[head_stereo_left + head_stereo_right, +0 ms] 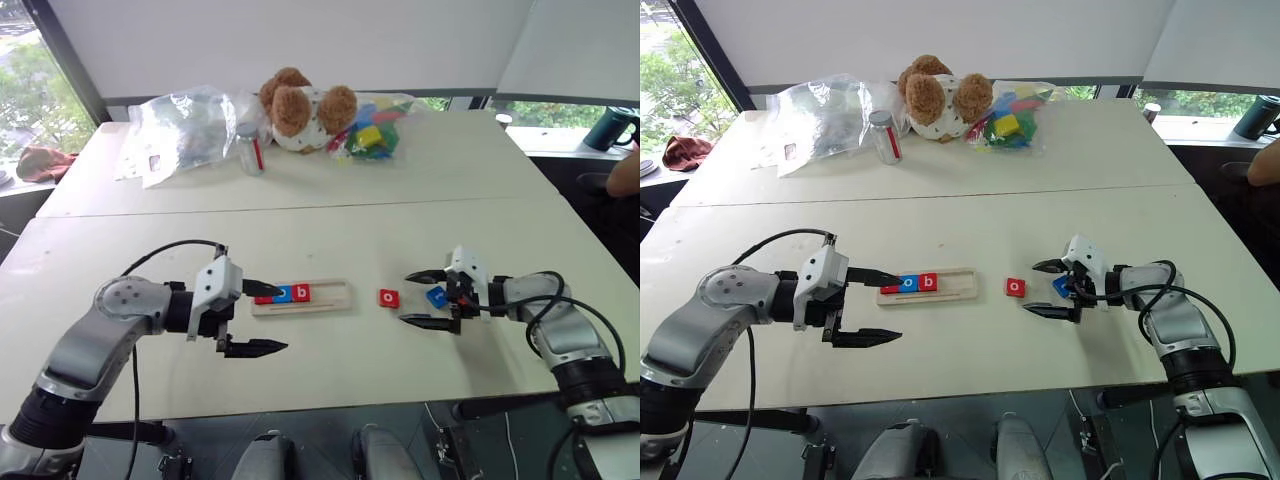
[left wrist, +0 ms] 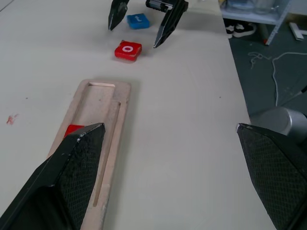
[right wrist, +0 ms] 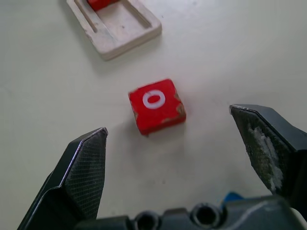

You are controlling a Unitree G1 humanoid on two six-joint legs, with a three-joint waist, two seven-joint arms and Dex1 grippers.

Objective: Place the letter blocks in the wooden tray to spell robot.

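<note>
A red block (image 3: 156, 106) bears a white o, a blue block (image 1: 436, 296) a white letter, and the tray (image 1: 330, 297) is pale wood.

The pale worktop (image 1: 330, 235) carries the wooden tray (image 1: 325, 297) near its front edge, with a red "o" tile (image 1: 389, 298) just beside the tray's right end and a blue tile (image 1: 436, 296) further right. At the far side lie a clear plastic bag (image 1: 180, 130), a small jar (image 1: 249, 149), a teddy bear (image 1: 303, 108) and a bag of coloured blocks (image 1: 372, 132).
</note>
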